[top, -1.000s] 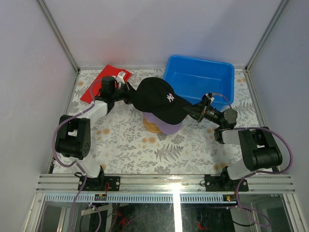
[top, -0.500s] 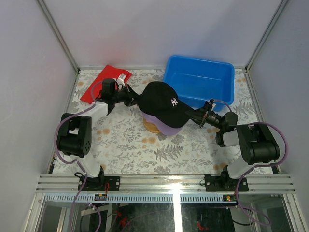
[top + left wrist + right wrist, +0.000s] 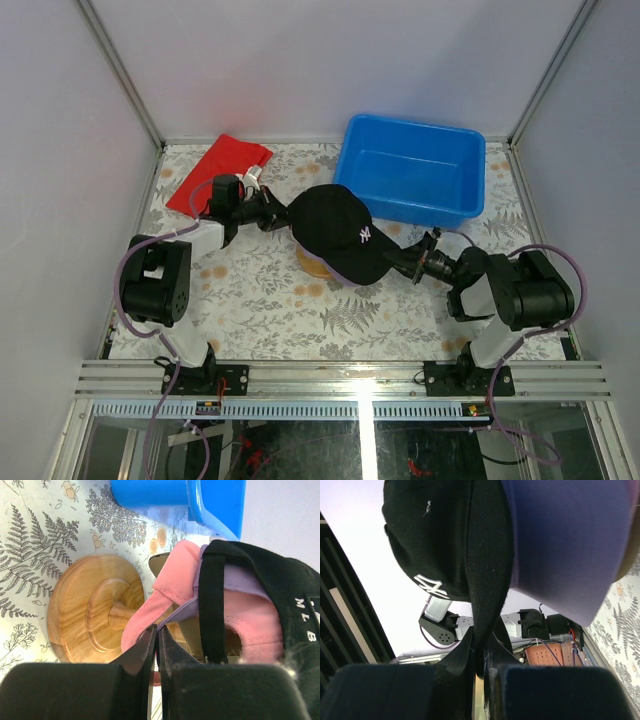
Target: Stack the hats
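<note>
Desk [image 3: 260,300], fern-printed: carries everything listed for you below.
Blue bin [image 3: 410,180]: far right corner.
Black cap [image 3: 335,230]: top of your stack at desk centre, over the purple cap [image 3: 560,540] and pink cap [image 3: 175,587], all on the wooden stand [image 3: 85,615].
Right pincer [image 3: 480,645]: clamped on the black cap's brim.
Left pincer [image 3: 156,630]: closed at the stack's rear (it pinches cap fabric).

Top camera: high behind the bases, looking down over the whole table [image 3: 260,300]. Wrist cameras: very close, low, facing inward. All three share the black cap [image 3: 335,230].
</note>
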Robot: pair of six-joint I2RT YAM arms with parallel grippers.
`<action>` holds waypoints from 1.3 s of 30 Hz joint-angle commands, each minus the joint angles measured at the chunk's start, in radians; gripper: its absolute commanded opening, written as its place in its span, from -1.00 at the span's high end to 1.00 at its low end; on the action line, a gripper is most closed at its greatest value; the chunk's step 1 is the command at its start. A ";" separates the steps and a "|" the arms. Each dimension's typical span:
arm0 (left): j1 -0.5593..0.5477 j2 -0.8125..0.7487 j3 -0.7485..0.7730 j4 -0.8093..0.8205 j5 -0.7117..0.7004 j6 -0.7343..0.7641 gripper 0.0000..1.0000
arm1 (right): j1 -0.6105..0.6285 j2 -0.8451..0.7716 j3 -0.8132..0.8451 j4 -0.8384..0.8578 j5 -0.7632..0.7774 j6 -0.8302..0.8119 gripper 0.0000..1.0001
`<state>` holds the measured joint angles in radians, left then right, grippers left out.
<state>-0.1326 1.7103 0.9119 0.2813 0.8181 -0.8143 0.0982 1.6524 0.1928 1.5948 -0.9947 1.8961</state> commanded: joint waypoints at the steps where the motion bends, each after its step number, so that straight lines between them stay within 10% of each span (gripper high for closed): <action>1: 0.010 -0.002 -0.061 -0.028 -0.032 0.043 1.00 | 0.002 0.075 -0.038 0.095 -0.100 -0.102 1.00; 15: 0.013 -0.060 -0.120 0.030 -0.019 -0.018 1.00 | 0.037 0.080 0.048 0.029 -0.082 -0.113 1.00; 25: 0.089 -0.251 -0.155 0.033 -0.030 -0.117 0.64 | 0.037 -0.128 0.340 -0.956 -0.138 -0.642 1.00; 39: 0.174 -0.315 -0.244 0.164 0.019 -0.248 0.27 | 0.037 -0.144 0.374 -1.052 -0.137 -0.699 1.00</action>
<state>0.0349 1.3899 0.6781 0.3477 0.8001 -1.0145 0.1219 1.5299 0.5514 0.6781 -1.1137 1.2816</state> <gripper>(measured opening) 0.355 0.042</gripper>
